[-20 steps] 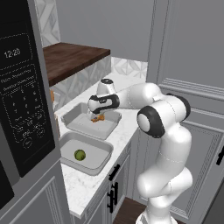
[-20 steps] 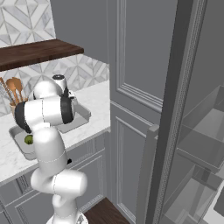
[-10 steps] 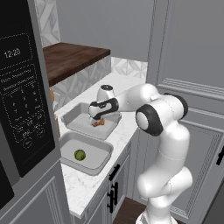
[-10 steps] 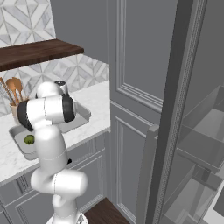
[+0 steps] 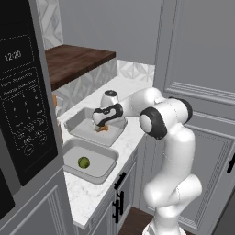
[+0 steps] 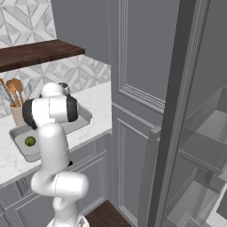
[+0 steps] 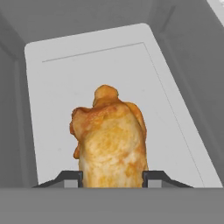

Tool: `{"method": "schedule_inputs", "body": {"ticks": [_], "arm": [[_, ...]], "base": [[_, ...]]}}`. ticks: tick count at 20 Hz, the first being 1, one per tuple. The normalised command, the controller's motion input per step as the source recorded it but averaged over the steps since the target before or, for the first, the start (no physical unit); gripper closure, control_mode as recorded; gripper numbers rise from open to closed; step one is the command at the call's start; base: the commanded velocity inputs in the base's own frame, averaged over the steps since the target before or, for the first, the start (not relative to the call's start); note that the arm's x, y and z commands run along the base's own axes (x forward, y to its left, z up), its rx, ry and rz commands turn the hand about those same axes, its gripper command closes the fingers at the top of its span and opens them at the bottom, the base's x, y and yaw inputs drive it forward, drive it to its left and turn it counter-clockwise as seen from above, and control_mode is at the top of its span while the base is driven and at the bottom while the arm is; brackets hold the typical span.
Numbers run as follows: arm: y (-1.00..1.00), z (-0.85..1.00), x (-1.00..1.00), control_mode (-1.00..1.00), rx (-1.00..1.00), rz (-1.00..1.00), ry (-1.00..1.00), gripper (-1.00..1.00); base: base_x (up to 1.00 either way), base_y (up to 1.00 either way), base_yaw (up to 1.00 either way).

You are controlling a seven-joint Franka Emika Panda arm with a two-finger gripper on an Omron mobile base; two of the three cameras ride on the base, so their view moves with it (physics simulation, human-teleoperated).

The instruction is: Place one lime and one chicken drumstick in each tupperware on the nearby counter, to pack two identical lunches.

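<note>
Chicken drumstick point(image 7: 111, 142) clamped between the two dark fingertips point(image 7: 70, 178), thick end wedged in the jaws, knobby end pointing away from them toward the tray floor. Gripper point(image 5: 103, 127) lowered inside the far tupperware point(image 5: 79, 126), probably to set the meat down flat rather than drop it. Beyond the jaws, only bare grey tray bottom. Near tupperware point(image 5: 104, 169), well apart from the jaws on the marble counter point(image 5: 94, 195), holding one lime point(image 5: 83, 162); no drumstick in sight there.

Even, soft rendered light; faint shadows, no glare; pictures slightly coarse, edges undistorted.
</note>
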Motion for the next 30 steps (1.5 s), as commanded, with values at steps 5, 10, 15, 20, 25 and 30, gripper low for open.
{"method": "schedule_inputs", "body": {"ticks": [5, 10, 15, 20, 25, 30], "arm": [[0.08, 0.00, 0.01, -1.00, 0.00, 0.00, 0.00, -1.00], [0.00, 0.00, 0.00, -1.00, 0.00, 0.00, 0.00, -1.00], [0.00, 0.08, -0.12, -1.00, 0.00, 0.00, 0.00, -1.00], [-0.36, 0.17, -0.92, -1.00, 0.09, 0.00, -0.03, -1.00], [-0.51, 0.04, -1.00, -1.00, 0.05, 0.00, 0.00, -1.00], [-0.50, 0.01, -1.00, -1.00, 0.03, 0.00, 0.00, -1.00]], "base": [[0.00, 0.00, 0.00], [0.00, 0.00, 0.00], [0.00, 0.00, 0.00], [0.00, 0.00, 0.00], [0.00, 0.00, 0.00], [0.00, 0.00, 0.00]]}}
